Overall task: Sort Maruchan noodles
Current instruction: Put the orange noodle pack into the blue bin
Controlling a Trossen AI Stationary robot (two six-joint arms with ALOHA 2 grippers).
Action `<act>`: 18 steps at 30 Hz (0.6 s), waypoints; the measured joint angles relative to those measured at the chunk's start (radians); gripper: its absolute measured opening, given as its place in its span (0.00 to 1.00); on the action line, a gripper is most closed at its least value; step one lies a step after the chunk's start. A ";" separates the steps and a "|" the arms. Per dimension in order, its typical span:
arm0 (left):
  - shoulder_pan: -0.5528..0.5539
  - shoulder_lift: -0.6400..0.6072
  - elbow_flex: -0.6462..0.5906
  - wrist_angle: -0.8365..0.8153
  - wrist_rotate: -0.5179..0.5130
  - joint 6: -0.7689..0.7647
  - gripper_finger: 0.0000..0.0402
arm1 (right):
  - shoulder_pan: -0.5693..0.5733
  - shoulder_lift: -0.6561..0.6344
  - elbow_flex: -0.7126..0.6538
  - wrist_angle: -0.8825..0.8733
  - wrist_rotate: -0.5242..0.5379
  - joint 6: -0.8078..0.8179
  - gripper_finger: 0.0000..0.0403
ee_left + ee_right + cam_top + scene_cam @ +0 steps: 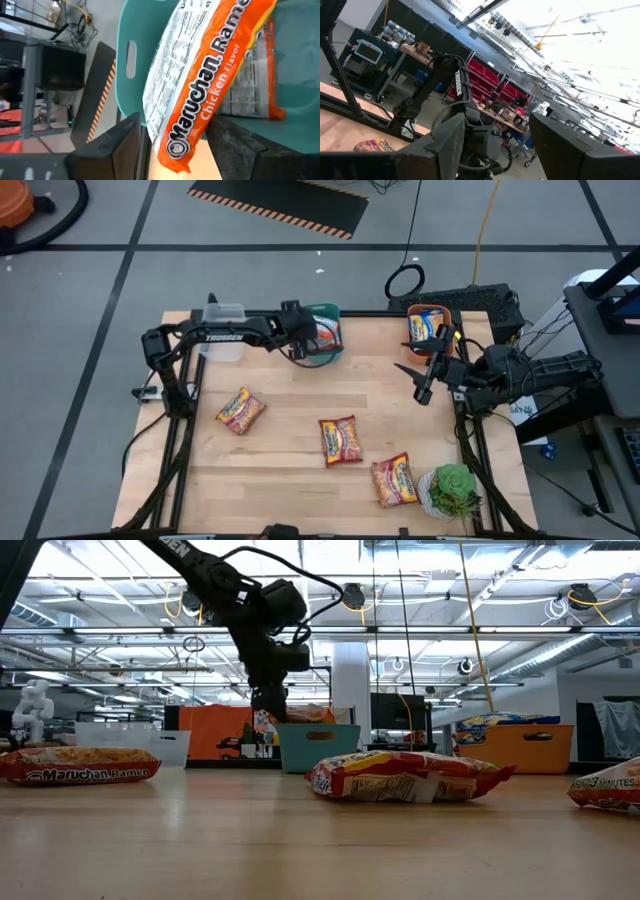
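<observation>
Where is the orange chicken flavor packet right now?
The orange chicken packet lies below the opening left gripper fingers in the top of the teal bin, at the table's far edge in the high view.

arms: matte black, jointed | marking: white "TROSSEN" lettering | cables: black, looped | end effector: two dark flat fingers

Three ramen packets lie loose on the worktop (300, 480): one left (240, 411), one centre (340, 440), one near-right (394, 479). Three bins stand along the far edge: clear (224, 330), teal (326, 313), orange (428, 311). One potted plant (454, 490). Two arms.
</observation>
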 joint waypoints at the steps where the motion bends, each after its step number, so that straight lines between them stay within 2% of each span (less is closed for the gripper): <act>1: -0.008 -0.008 0.000 -0.010 -0.004 -0.007 0.56 | 0.000 0.000 0.000 0.000 0.000 0.010 0.53; 11: -0.118 -0.213 -0.001 -0.151 0.000 -0.149 0.56 | 0.000 0.029 0.001 -0.004 0.001 0.143 0.53; 18: -0.169 -0.356 -0.001 -0.318 0.178 -0.279 0.56 | 0.000 0.117 0.001 0.005 0.002 0.289 0.53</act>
